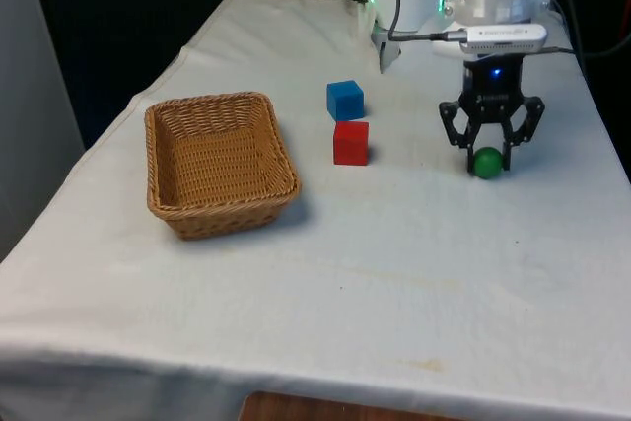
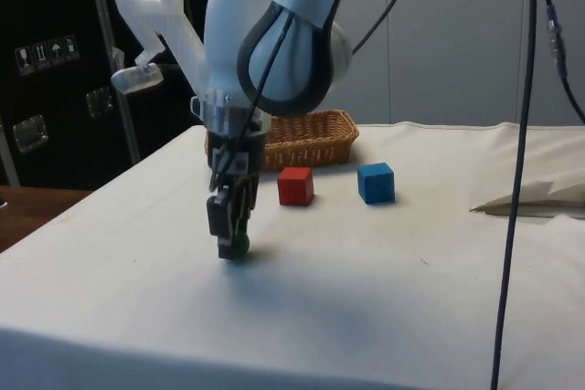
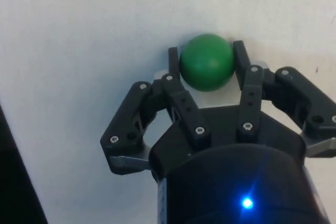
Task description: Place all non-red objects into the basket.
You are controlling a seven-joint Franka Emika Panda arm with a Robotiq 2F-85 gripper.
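1. The end effector is closed onto the green ball, low on the bench, at the front view's right.
2. Being round, it may squirt free when lifted.
3. The basket sits well apart; a loose grip risks dropping it.

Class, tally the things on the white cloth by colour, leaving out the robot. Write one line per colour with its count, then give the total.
Green: 1, the ball between the fingers of the gripper
Blue: 1, the blue cube
Red: 1, the red cube
Tan: 1, the wicker basket
Total: 4
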